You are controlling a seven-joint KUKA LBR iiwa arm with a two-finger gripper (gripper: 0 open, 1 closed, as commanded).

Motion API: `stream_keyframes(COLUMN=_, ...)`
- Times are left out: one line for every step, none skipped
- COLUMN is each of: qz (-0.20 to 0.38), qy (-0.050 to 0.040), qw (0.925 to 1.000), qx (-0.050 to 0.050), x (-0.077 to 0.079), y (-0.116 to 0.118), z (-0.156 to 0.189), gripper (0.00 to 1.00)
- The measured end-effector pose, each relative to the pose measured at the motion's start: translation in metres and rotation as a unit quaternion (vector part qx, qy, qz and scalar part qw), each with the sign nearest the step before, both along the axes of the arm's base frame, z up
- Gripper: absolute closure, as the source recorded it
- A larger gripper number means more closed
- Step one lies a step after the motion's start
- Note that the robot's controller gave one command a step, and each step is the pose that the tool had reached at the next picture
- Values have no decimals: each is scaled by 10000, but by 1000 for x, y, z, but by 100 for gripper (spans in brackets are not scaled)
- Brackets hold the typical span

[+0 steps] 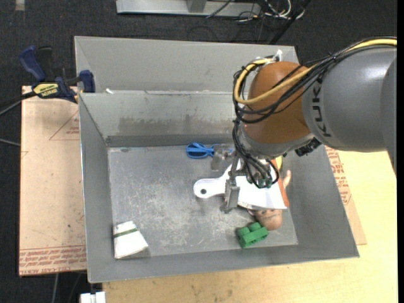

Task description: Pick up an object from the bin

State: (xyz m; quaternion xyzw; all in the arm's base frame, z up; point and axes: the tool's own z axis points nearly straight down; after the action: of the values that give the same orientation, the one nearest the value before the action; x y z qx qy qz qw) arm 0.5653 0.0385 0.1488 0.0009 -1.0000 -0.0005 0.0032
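- Tool point(228, 197) stands low over the handle part of a white flat holed piece point(203, 188); the piece's holed end runs leftward from it, the broad part rightward.
- Tool's spread or closure: cannot tell.

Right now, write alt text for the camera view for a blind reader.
The robot arm reaches in from the right, its gripper low in the grey bin, beside a white plastic piece. A green block and a pinkish toy lie just in front; a blue clip sits by the back wall, a white pad in the near-left corner.
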Motion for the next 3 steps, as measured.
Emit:
stream_keyframes(qz=-4, qy=-35, qw=10000, qx=2, x=2, y=0, z=5, gripper=0)
stream_keyframes(qz=398, qy=-1, qw=9992, qx=9, x=8, y=-18, z=-79, gripper=100)
stream_keyframes(qz=397, qy=-1, qw=9992, qx=10, x=8, y=-18, z=-80, gripper=100)
